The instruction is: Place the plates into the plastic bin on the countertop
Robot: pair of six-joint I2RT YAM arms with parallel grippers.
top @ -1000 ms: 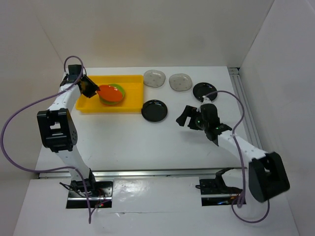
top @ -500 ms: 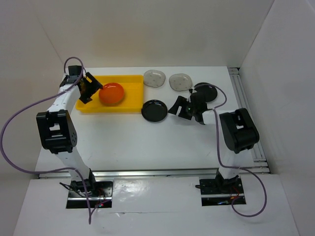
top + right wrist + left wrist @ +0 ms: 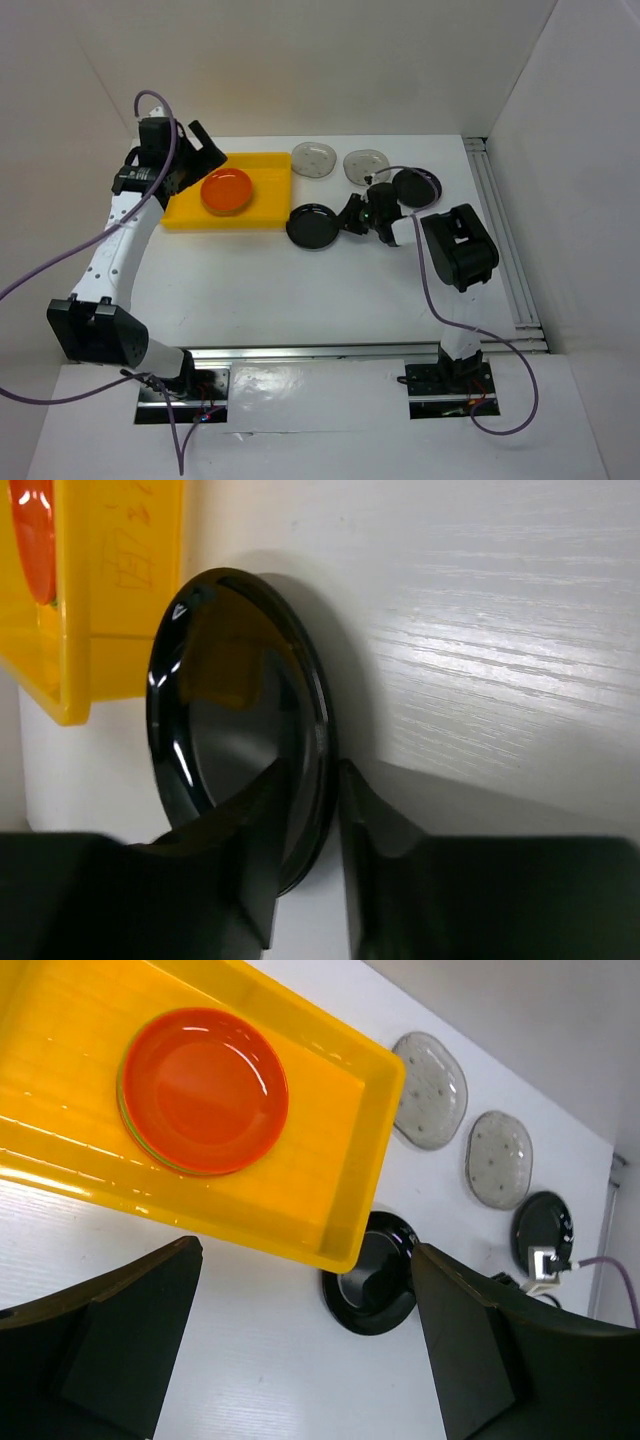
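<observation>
Rim of black plate [image 3: 232,715] between right jaws, beside yellow bin [image 3: 112,580].

White countertop [image 3: 280,290], yellow bin [image 3: 270,200], left grey plate [image 3: 313,160], right grey plate [image 3: 358,160], near black plate [image 3: 312,225], far black plate [image 3: 420,190]

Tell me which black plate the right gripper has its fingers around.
The black plate by the yellow bin's near right corner: the right gripper straddles its rim. The other black plate lies farther right, outside the gripper.
</observation>
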